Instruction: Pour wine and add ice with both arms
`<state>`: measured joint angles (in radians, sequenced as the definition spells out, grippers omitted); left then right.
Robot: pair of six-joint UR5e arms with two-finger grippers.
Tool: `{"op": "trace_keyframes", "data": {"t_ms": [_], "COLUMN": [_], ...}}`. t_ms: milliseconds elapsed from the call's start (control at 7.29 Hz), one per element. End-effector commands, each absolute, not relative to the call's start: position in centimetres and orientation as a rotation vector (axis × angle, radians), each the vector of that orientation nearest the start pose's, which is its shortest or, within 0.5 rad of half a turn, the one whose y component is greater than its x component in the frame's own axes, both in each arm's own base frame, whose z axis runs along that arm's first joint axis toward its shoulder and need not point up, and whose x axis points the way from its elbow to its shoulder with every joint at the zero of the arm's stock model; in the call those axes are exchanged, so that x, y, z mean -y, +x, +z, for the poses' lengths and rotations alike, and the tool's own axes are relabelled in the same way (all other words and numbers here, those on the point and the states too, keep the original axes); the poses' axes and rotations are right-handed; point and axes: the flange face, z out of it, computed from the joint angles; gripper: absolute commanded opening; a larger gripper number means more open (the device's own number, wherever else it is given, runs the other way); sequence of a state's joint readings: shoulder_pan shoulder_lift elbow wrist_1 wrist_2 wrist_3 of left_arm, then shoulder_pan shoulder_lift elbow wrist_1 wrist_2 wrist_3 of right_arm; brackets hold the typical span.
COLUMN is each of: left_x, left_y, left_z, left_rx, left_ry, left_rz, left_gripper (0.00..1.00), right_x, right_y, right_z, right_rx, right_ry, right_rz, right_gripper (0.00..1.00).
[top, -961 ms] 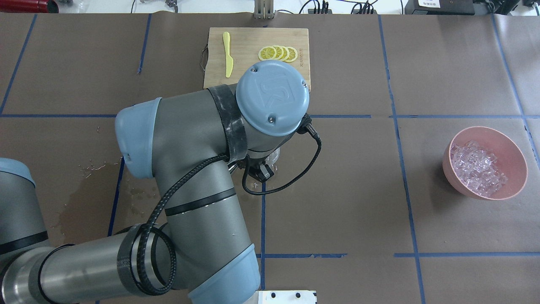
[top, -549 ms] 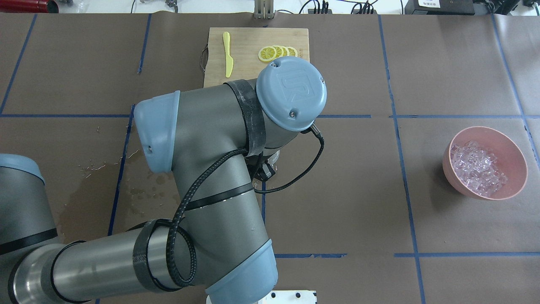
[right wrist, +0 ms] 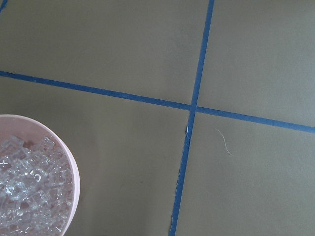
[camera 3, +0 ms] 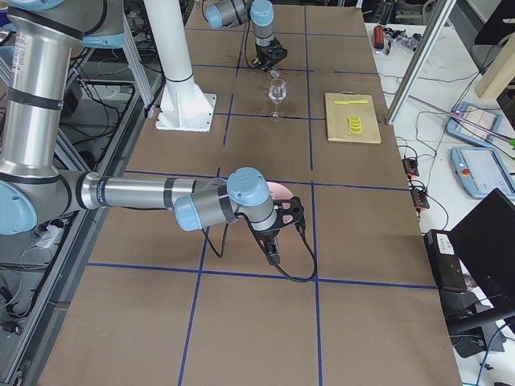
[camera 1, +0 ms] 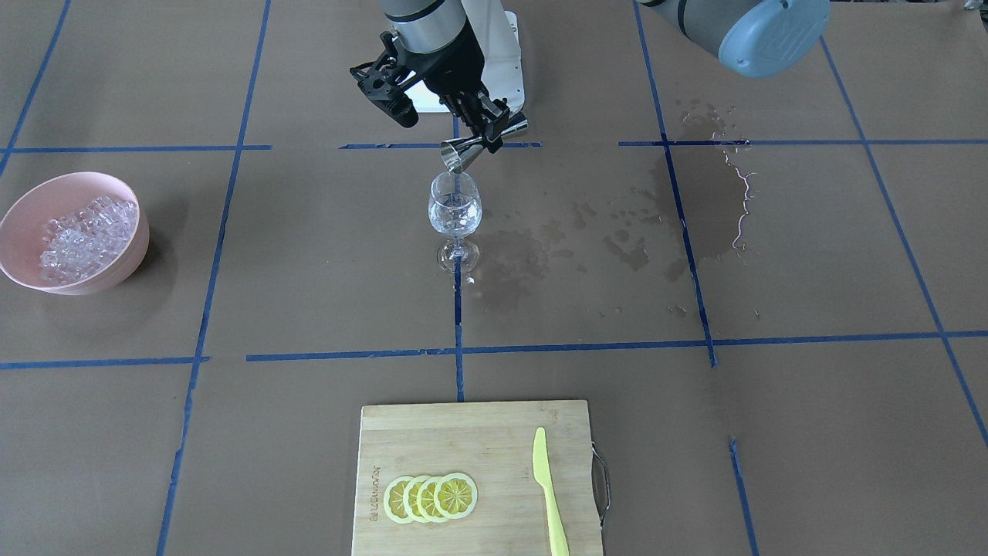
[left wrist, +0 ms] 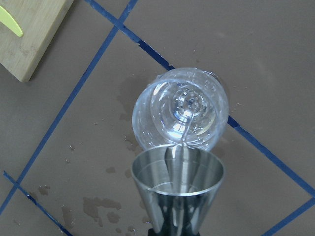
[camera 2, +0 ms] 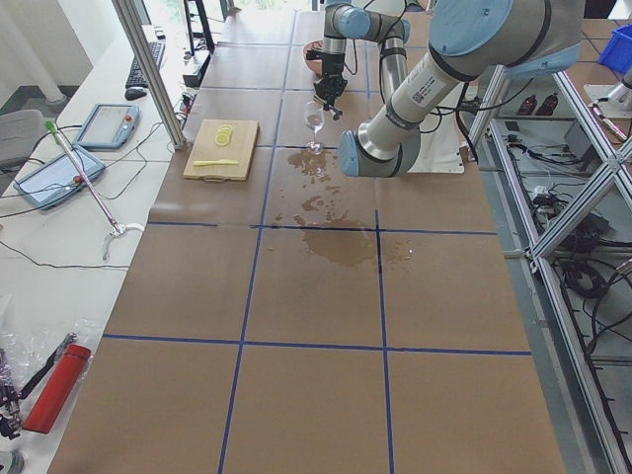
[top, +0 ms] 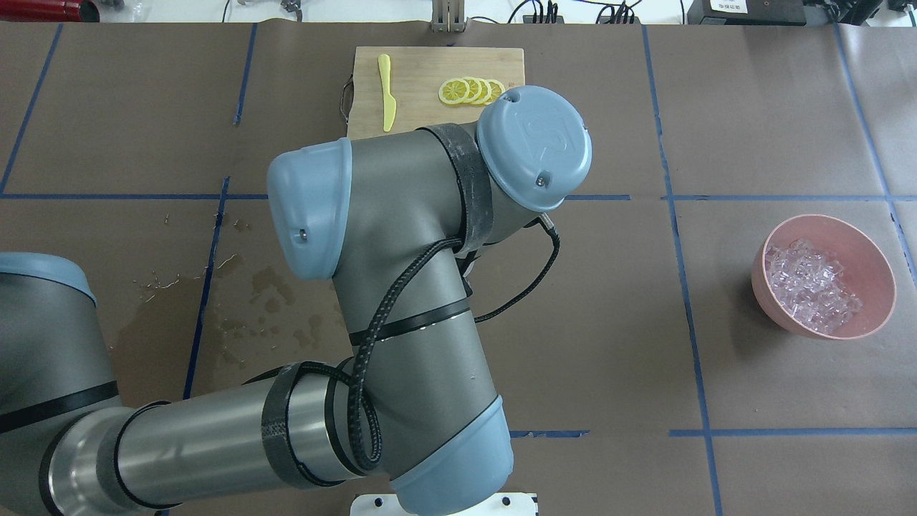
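Left gripper (camera 1: 491,128), fingers closed on the narrow waist of a steel jigger (camera 1: 464,155), which I hold tipped with its wide mouth down, just above the rim of the wine glass (camera 1: 455,210). Through the left wrist camera I see a thin thread of the wine (left wrist: 184,142) running off the jigger's lip into the glass, where a little clear liquid lies. The glass stands upright on a blue tape line (camera 1: 458,309) at mid-table.

Right gripper (camera 3: 273,249), seen only from the side camera, so I cannot tell how far its fingers are parted. It hangs near the pink bowl (camera 1: 27,224) on the robot's right side of the table. The ice (camera 1: 83,234) lies heaped in that bowl as many small clear cubes, well apart from the glass.

Dark wet stains (camera 1: 617,249) mark the brown paper (camera 1: 309,255) on the robot's left of the glass. On the side of the table far from the robot lies a wooden cutting board (camera 1: 478,440). It carries four overlapping lemon slices (camera 1: 431,496) and a yellow knife (camera 1: 549,485), the knife apart from the slices.
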<state>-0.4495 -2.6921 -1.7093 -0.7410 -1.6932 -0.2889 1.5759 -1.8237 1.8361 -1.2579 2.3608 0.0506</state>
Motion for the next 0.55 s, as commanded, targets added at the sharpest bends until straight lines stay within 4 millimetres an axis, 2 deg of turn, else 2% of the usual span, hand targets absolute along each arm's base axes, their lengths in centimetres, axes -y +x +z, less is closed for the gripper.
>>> {"op": "trace_keyframes", "data": {"t_ms": [0,412], "left_x": [38.49,38.36], "left_y": [51.87,51.36], "left_z": [2.03,2.16], "left_rx": [-0.379,-0.388], "left_ry": [0.257,0.273], "left_rz": [0.851,0.854], "left_gripper": [0.00,0.00], "right_x": [40.30,40.30], "right_y": [6.44,6.44], "right_z": [60.31,60.39], "right_rx": [0.789,0.789], "right_ry": [0.291,0.290], "right_rz": [-0.077,-0.076], "right_gripper": [1.00,1.00]}}
